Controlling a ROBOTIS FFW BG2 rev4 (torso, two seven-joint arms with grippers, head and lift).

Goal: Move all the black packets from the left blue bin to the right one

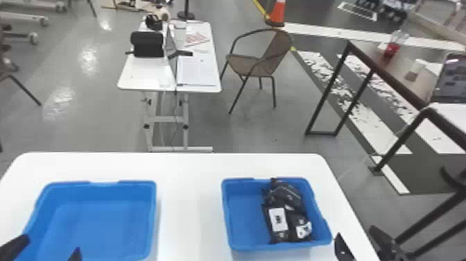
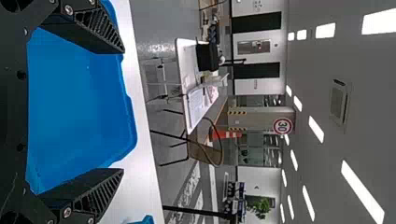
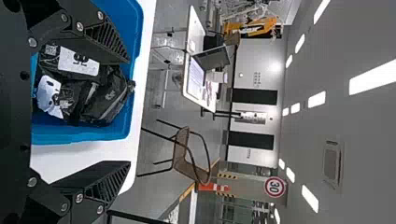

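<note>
The left blue bin (image 1: pixel 100 225) and the right blue bin (image 1: pixel 242 222) stand on the white desk (image 1: pixel 190 208), apart, with a strip of desk between them. The black packets (image 1: pixel 284 236) lie in the right bin, gathered against its right part; overlap prevents an exact count. As a group, their long axis runs near to far. At the near end, one packet carries a white label (image 1: pixel 278 219), face up, its long axis near to far with a slight slant. Just right of it is a second packet with a patterned white label (image 1: pixel 304 229). At the far end, a packet (image 1: pixel 286 194) slants from far left to near right, its narrow end pointing to the bin's far wall. The left claw (image 1: pixel 53 243) is at the near part of the left bin; its fingers are spread wide, with nothing gripped. The right claw (image 1: pixel 355 233) is just beside the right bin's near right corner, its fingers also spread and gripping nothing. Beyond the desk stand a second white table (image 1: pixel 145 76) and a brown chair (image 1: pixel 253 66).
</note>
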